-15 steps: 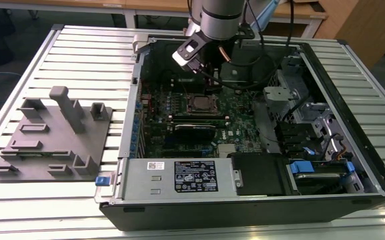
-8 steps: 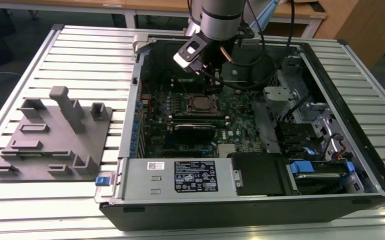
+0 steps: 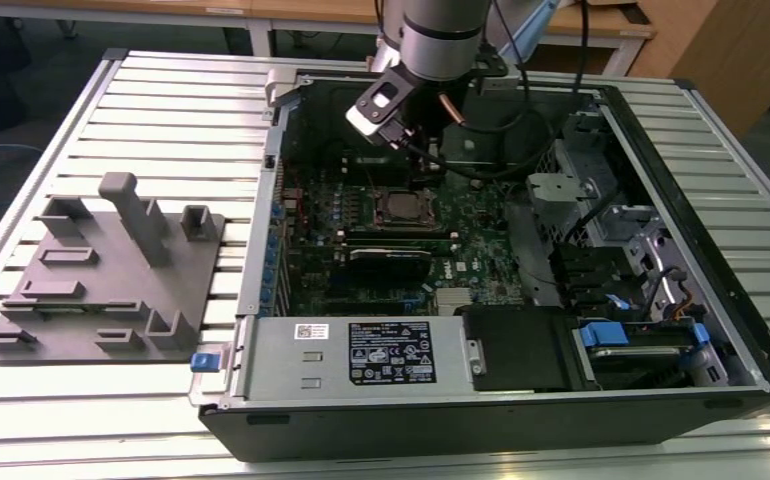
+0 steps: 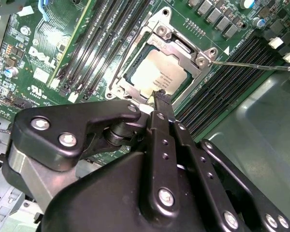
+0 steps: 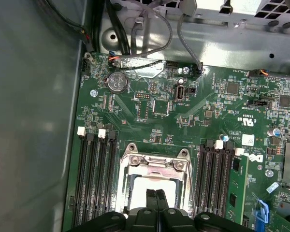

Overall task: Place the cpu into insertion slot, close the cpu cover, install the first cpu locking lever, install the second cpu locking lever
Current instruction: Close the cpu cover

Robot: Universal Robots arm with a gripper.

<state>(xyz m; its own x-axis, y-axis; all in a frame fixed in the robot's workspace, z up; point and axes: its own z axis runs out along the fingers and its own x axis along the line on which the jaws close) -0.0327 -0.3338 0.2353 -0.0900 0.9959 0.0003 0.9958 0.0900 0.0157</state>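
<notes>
The cpu (image 4: 157, 73) lies in the insertion slot (image 3: 405, 208), its pale metal top showing through the window of the cpu cover (image 4: 180, 48). The silver cover lies flat over it, and the same cpu cover (image 5: 153, 163) appears in the first wrist view with the cpu (image 5: 144, 187) beneath it. A thin metal locking lever (image 4: 251, 64) sticks out from the socket's corner across the memory slots. My gripper (image 4: 160, 98) is shut with nothing held, its tip just above the socket's edge. The fingers (image 5: 151, 199) are pressed together. In the exterior view the gripper (image 3: 416, 172) hangs just above the socket.
The green motherboard (image 3: 465, 225) sits inside an open computer case (image 3: 705, 250). Black memory slots (image 5: 94, 179) flank the socket. A grey power supply box (image 3: 358, 352) is at the near side. A grey fixture plate (image 3: 105, 280) lies on the slatted table at the exterior view's left.
</notes>
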